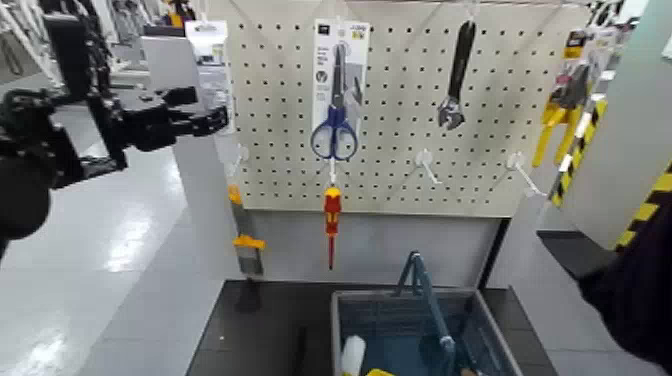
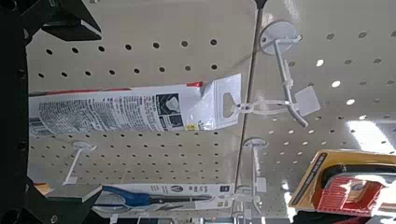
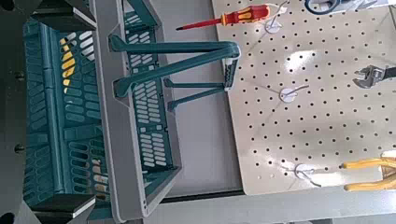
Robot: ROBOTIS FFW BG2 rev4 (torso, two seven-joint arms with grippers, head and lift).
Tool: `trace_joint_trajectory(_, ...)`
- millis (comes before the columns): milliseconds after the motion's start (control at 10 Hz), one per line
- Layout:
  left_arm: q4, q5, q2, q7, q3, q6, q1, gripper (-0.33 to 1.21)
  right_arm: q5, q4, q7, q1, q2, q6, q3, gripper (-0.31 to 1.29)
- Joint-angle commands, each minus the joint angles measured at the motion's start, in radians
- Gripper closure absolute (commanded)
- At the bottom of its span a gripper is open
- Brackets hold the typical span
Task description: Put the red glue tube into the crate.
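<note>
In the head view, a pale pegboard [image 1: 400, 175] of hanging tools fills the upper middle of the frame. The robot's left gripper [image 1: 207, 108] is at the upper left, in front of the board's left edge. Seen from its own wrist, its two fingers stand wide apart, one on either side of the red glue tube [image 2: 107, 110], and it has hold of nothing. The tube is in a white printed pack with a thin red strip along one edge, and its clear tab hangs on a white hook [image 2: 285, 70].

Near the middle of the head view hang blue-handled scissors [image 1: 335, 130] on a white card, with a red-and-yellow screwdriver [image 1: 332, 215] below them. An adjustable wrench [image 1: 458, 80] hangs to the upper right, and yellow-handled tools [image 1: 565, 105] hang near the right edge.

The crate [image 1: 343, 315] sits at the lower middle of the frame, on a dark surface [image 1: 260, 335]. It is teal with a grey rim, its handle raised, with a white item [image 1: 353, 355] and something yellow [image 1: 378, 373] in it. The right arm is a dark shape at the right edge; its gripper [image 3: 86, 112] has its fingers apart beside the crate, holding nothing.
</note>
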Motion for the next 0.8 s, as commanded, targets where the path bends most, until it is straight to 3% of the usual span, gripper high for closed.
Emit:
trace_joint_trajectory(100,0.047,0.003,0.002,-0.035,-0.022,0.01,-0.033,0.18,0.0,0.007,0.007,-0.004,0.14,-0.002,-0.002,0.02)
trace_joint_trajectory(200,0.052,0.003,0.005,-0.042,-0.03,0.007,-0.043,0.2,-0.002,0.007,0.007,-0.005,0.14,-0.003,-0.003,0.02)
trace_joint_trajectory(300,0.065,-0.003,0.005,-0.059,-0.04,0.001,-0.057,0.35,-0.002,0.01,0.01,-0.005,0.141,-0.005,-0.005,0.02)
trace_joint_trajectory(400,0.076,-0.003,0.005,-0.076,-0.048,-0.002,-0.07,0.88,-0.003,0.01,0.011,-0.007,0.141,-0.005,-0.006,0.02)
trace_joint_trajectory(500,0.072,-0.012,0.003,-0.067,-0.057,0.002,-0.076,1.05,-0.003,0.011,0.013,-0.007,0.143,-0.006,-0.006,0.02)
trace_joint_trajectory(600,0.065,-0.04,0.005,-0.069,-0.069,0.007,-0.082,1.15,-0.005,0.013,0.013,-0.007,0.143,-0.008,-0.008,0.02)
trace_joint_trajectory(800,0.064,-0.048,0.003,-0.069,-0.069,0.008,-0.086,1.18,-0.006,0.014,0.013,-0.007,0.144,-0.011,-0.008,0.02)
